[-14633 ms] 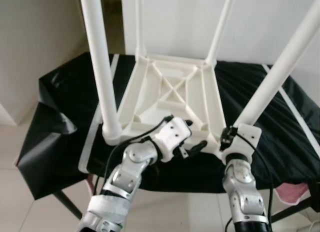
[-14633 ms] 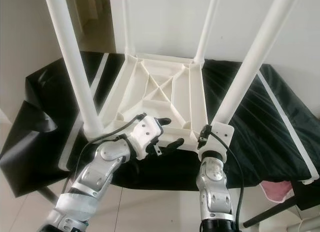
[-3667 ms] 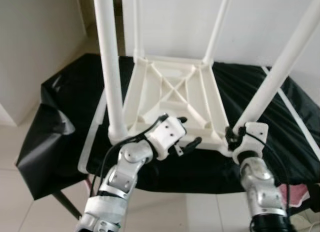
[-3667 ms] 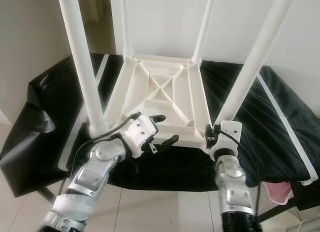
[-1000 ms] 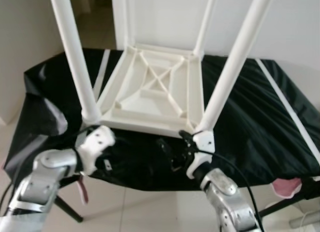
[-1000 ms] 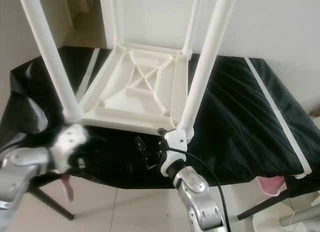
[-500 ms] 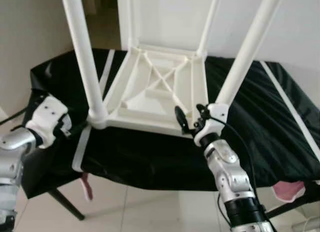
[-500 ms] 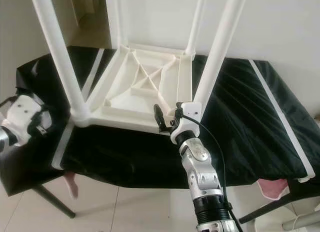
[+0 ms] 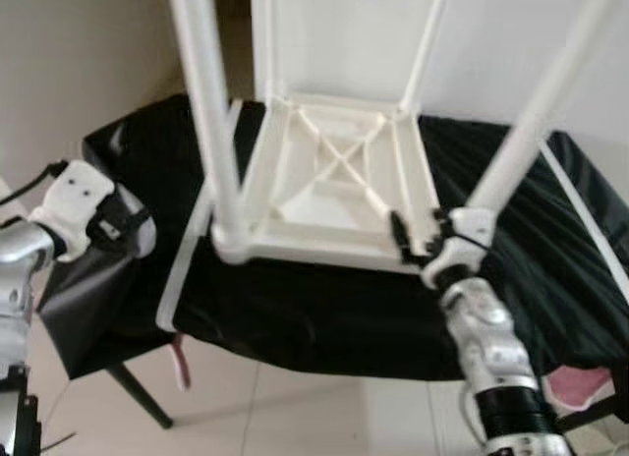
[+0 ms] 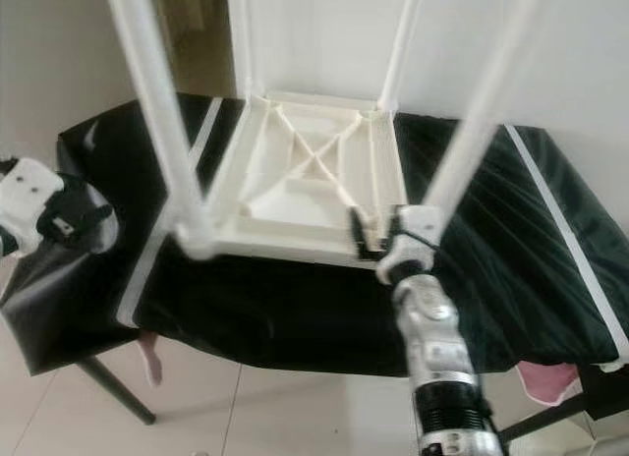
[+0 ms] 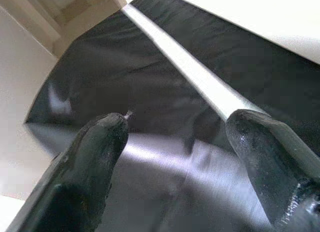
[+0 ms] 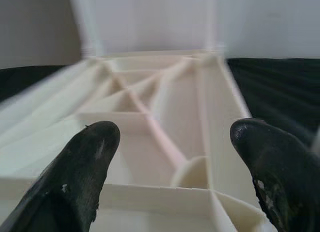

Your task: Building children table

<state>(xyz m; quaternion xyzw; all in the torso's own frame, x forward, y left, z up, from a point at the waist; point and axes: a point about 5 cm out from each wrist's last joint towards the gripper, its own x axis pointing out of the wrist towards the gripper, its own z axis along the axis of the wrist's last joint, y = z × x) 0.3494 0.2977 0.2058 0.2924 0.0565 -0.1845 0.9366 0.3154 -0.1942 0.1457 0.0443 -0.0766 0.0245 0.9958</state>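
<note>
White children's table [image 9: 339,186] lies upside down on the black-covered table [image 9: 550,269], legs up. Right gripper [image 12: 175,157] sits at its near right corner, fingers spread, empty. Left gripper [image 11: 175,147] hovers spread over the cover's left edge.

White children's table [image 10: 313,171]: upside down on a black cloth [image 10: 496,240], ribbed underside showing, four legs pointing up. Right gripper [image 10: 366,232]: at the near edge by the near right leg [image 10: 477,107]. Left gripper [image 10: 74,223]: off the cloth's left end.
</note>
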